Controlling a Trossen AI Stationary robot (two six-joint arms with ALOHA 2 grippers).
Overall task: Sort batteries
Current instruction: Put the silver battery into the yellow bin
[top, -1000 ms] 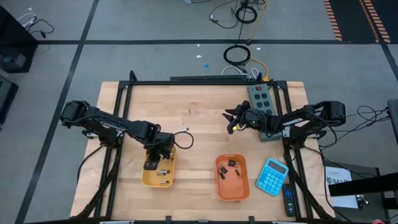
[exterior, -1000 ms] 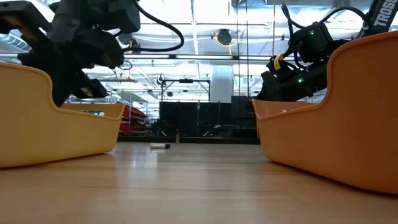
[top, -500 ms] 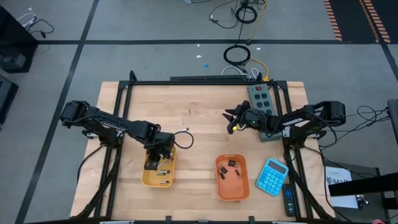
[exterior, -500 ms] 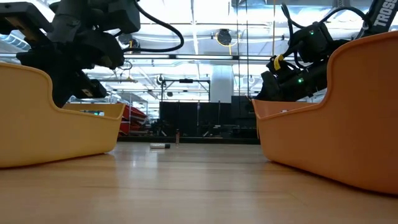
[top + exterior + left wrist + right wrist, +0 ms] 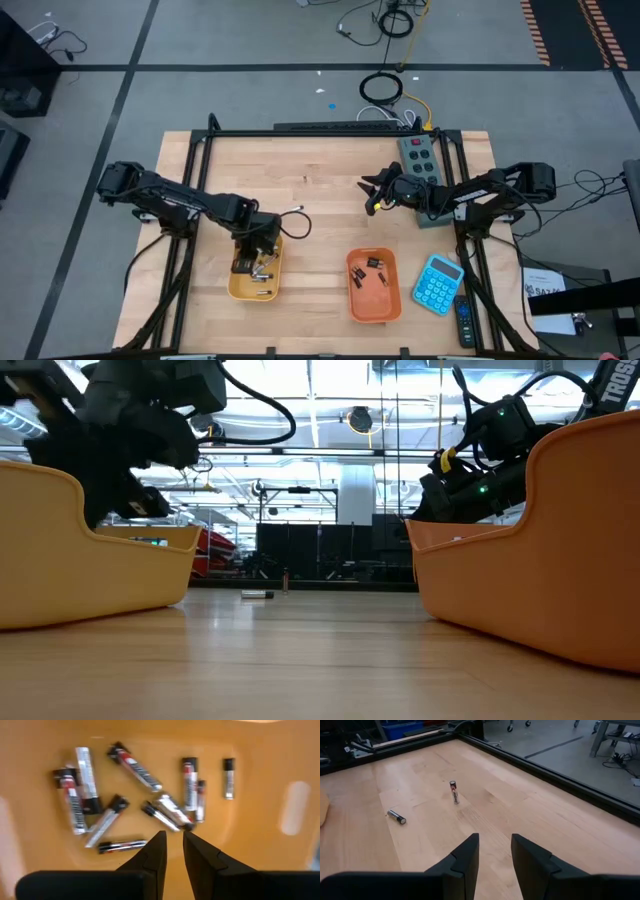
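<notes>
My left gripper (image 5: 172,840) hangs over the yellow tray (image 5: 240,288), fingers pointing down and a narrow gap open, with nothing between them. Several silvery-grey batteries (image 5: 135,767) lie on the tray floor below it. The orange tray (image 5: 388,303) holds a few small dark batteries (image 5: 373,266). My right gripper (image 5: 495,845) is open, low over the far right of the table (image 5: 372,196). Ahead of it one battery (image 5: 453,792) stands on end on the wood and another battery (image 5: 397,816) lies on its side. Both also show in the low view, the lying battery (image 5: 257,594) beside the standing battery (image 5: 285,578).
A blue calculator (image 5: 438,283) lies right of the orange tray. A grey power strip (image 5: 418,155) sits at the table's far right beside a black frame rail (image 5: 545,767). Bare wood (image 5: 320,220) lies between the two trays and the loose batteries.
My left gripper has opened a little wider above the yellow tray. The right arm and the loose batteries have kept still.
</notes>
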